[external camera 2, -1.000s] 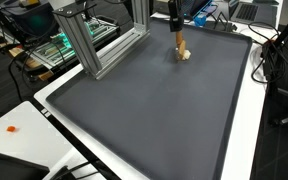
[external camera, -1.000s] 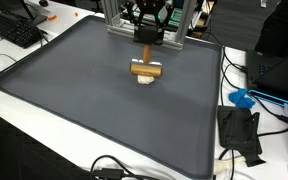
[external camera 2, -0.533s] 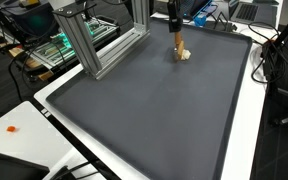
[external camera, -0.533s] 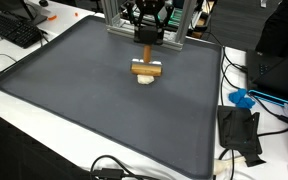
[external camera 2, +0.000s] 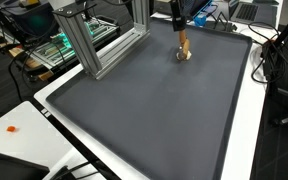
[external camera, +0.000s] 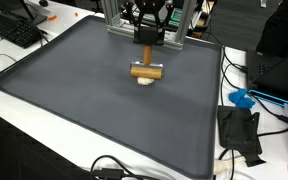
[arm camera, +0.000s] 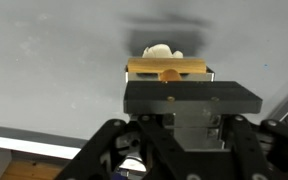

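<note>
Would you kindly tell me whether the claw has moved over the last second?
Yes. The claw has moved slightly away from the aluminium frame, gripping the wooden tool.

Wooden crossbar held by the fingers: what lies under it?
A small cream lump shows below the wooden crossbar, on the grey mat. The bar covers part of it, so its full shape and any contact are hidden.

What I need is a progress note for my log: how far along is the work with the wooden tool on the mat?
Done: the gripper is shut on the wooden tool by its handle. In hand: its head sits over the pale lump on the grey mat; contact cannot be told. Left: the lump looks rounded, so any pressing seems unfinished.
</note>
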Controlling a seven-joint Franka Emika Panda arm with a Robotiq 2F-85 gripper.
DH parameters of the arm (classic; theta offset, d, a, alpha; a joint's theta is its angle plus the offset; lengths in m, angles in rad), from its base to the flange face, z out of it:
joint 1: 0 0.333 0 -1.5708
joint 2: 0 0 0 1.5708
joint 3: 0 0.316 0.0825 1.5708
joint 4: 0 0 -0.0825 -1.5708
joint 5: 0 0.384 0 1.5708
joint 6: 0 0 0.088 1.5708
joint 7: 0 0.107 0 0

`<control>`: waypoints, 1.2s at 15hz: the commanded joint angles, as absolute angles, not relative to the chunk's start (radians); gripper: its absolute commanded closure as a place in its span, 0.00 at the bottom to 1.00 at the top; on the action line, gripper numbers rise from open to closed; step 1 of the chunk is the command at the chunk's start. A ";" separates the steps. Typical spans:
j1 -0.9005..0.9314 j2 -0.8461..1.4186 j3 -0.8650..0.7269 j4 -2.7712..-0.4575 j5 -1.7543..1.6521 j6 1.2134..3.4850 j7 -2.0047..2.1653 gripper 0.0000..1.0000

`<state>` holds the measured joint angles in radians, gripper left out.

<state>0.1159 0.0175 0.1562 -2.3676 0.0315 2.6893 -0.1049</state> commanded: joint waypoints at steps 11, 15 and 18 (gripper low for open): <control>0.128 0.098 0.157 -2.360 0.034 2.806 -0.101 0.72; 0.126 0.103 0.152 -2.355 0.018 2.794 -0.088 0.72; 0.124 0.082 0.142 -2.360 -0.012 2.735 -0.071 0.72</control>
